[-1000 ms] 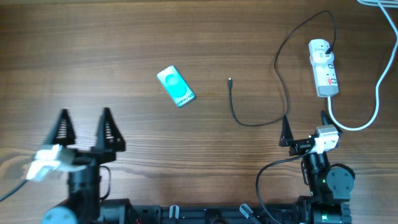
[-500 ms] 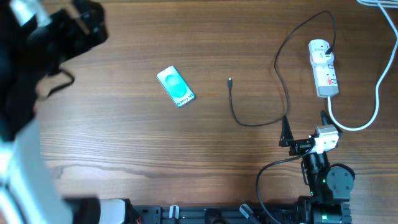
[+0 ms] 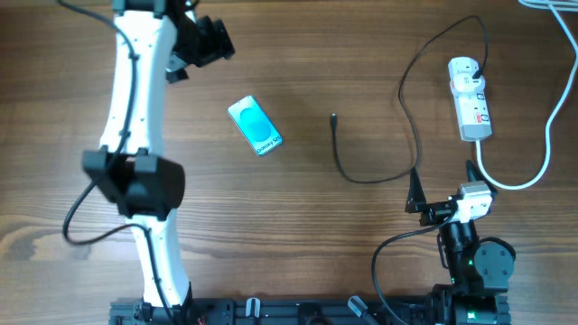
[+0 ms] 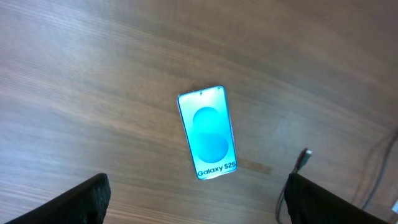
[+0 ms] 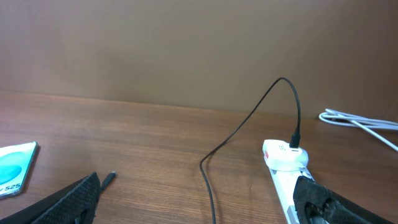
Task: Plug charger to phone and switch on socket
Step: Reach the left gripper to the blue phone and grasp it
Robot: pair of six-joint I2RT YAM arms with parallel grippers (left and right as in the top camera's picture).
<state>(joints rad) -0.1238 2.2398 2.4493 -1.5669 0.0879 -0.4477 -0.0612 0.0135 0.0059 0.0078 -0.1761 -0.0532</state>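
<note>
The phone [image 3: 256, 125] lies flat left of the table's middle, teal face up; it also shows in the left wrist view [image 4: 207, 133] and at the left edge of the right wrist view [image 5: 12, 171]. The charger's black cable [image 3: 411, 99] loops from a white adapter [image 3: 463, 68] on the socket [image 3: 471, 108] to its loose plug [image 3: 334, 117] [image 4: 303, 158], which lies right of the phone. My left gripper [image 3: 206, 43] hangs open beyond the phone, with nothing between its fingers [image 4: 196, 186]. My right gripper [image 3: 442, 185] stands open near the front, short of the socket [image 5: 198, 186].
A thick white cord [image 3: 533, 171] curves from the socket's near end out to the right edge and on to the far right corner. The left arm's white links [image 3: 135, 108] stretch across the left side of the table. The charger cable [image 5: 249, 121] arches up above the adapter [image 5: 285, 155].
My left arm has swung from the front left edge and reached out to the far side, above and beyond the phone. The right arm, phone and cable have not moved.
</note>
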